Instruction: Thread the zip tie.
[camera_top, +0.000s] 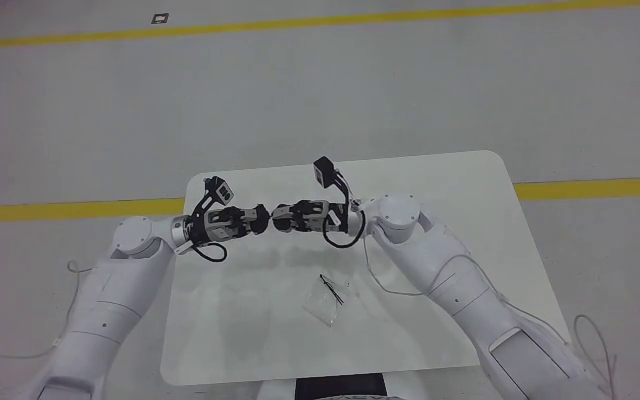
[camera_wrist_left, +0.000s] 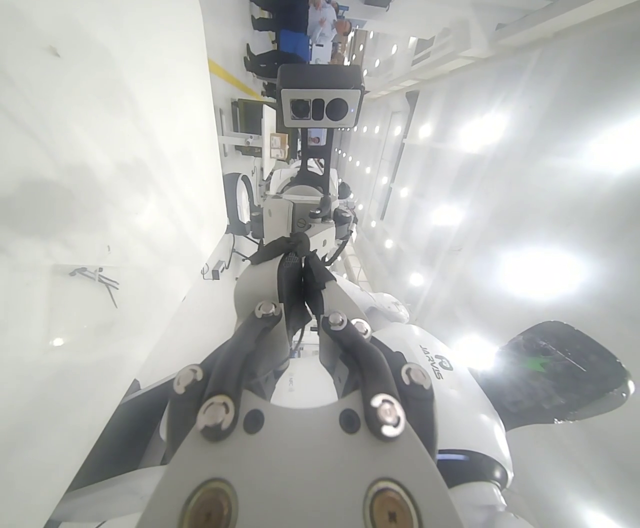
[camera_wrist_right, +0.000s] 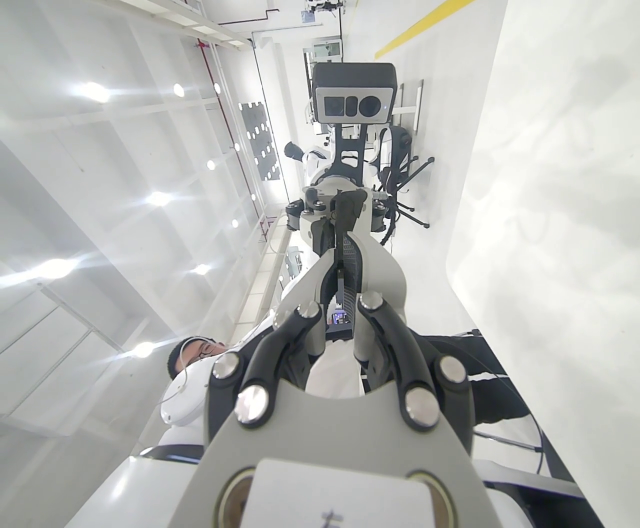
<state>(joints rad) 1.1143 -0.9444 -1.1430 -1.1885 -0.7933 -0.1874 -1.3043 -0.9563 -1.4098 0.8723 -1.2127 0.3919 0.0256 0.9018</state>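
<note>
My left gripper (camera_top: 262, 220) and right gripper (camera_top: 281, 217) meet tip to tip in the air above the middle of the white table (camera_top: 450, 200). Both are shut. In the left wrist view the left gripper (camera_wrist_left: 302, 257) pinches a small black piece, the zip tie (camera_wrist_left: 299, 243), right against the facing right gripper (camera_wrist_left: 295, 220). In the right wrist view a thin dark strip of the zip tie (camera_wrist_right: 341, 285) runs between the shut fingers of the right gripper (camera_wrist_right: 345, 240), which touches the left gripper (camera_wrist_right: 345, 200). How the tie's ends sit is hidden by the fingers.
A clear bag with spare black zip ties (camera_top: 330, 292) lies flat on the table nearer the front edge, below the grippers; the same bag (camera_wrist_left: 95, 280) shows in the left wrist view. Yellow floor lines (camera_top: 300, 22) run behind the table.
</note>
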